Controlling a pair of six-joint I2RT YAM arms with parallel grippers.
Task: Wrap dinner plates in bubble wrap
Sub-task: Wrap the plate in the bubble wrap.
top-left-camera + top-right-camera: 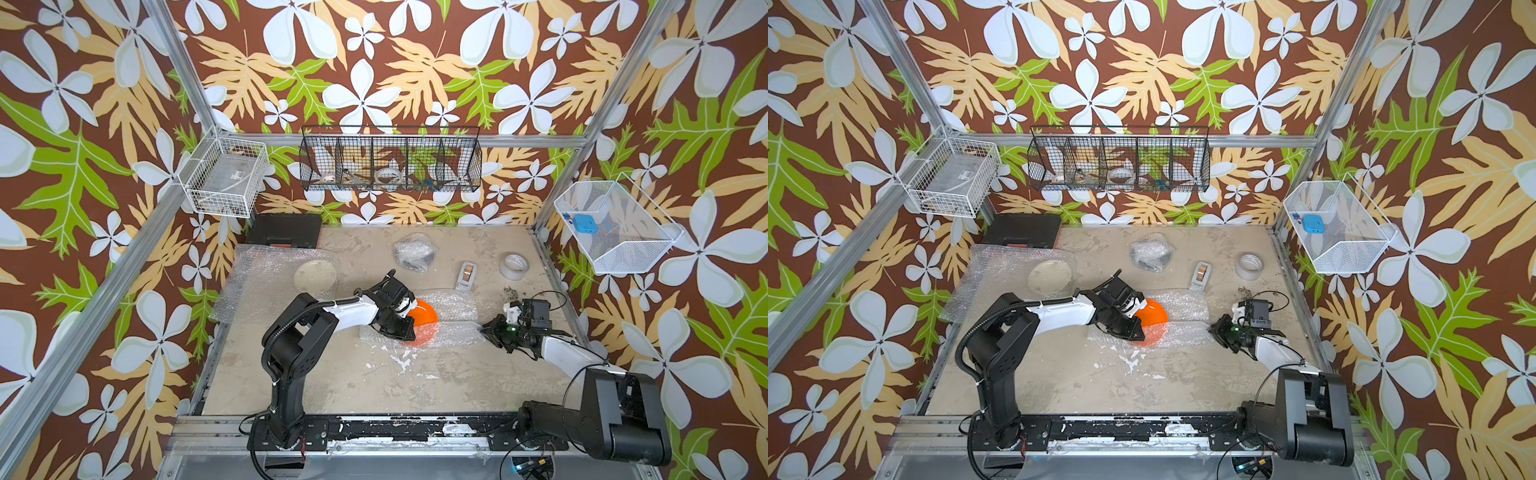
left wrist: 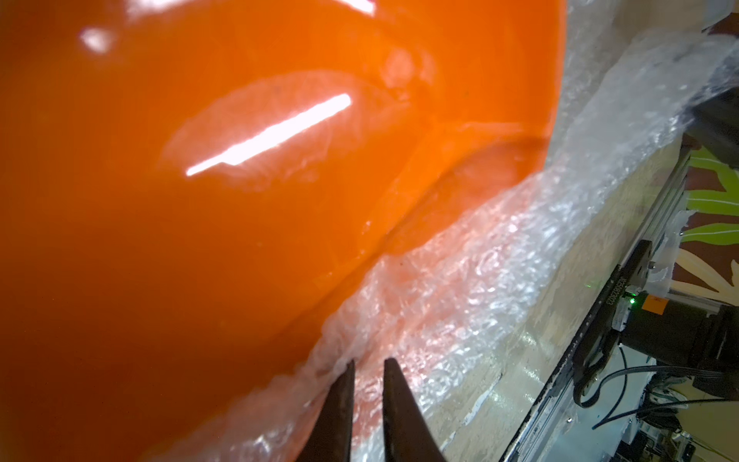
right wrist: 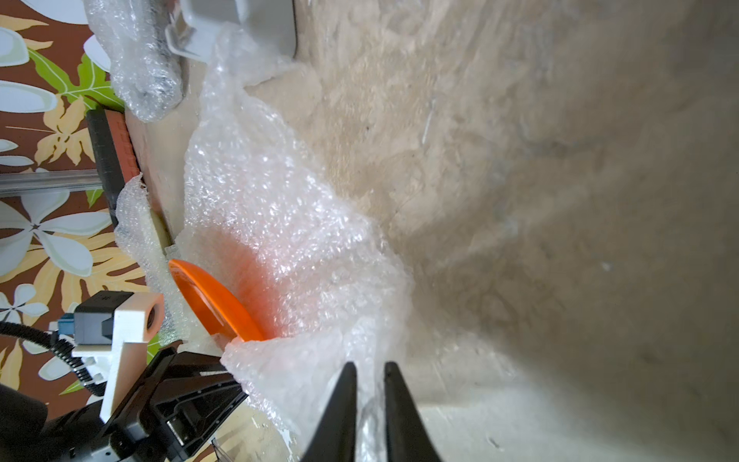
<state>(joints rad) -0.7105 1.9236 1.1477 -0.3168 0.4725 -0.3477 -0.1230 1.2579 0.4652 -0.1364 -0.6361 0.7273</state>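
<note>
1. Bright orange round plate [image 1: 426,313]: centre of beige table [image 1: 374,382], tilted, its 6 o'clock half under clear bubble wrap sheet [image 1: 455,330].
2. Left gripper [image 1: 409,332], plate's 9 o'clock: jaws nearly together, at the wrap edge by the rim.
3. Right gripper [image 1: 485,330], plate's 3 o'clock: jaws clamped on the wrap end.

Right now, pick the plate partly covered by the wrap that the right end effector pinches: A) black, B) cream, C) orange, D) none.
C: the orange plate shows half bare and half under the wrap, whose far end sits in the shut right end effector.
</note>
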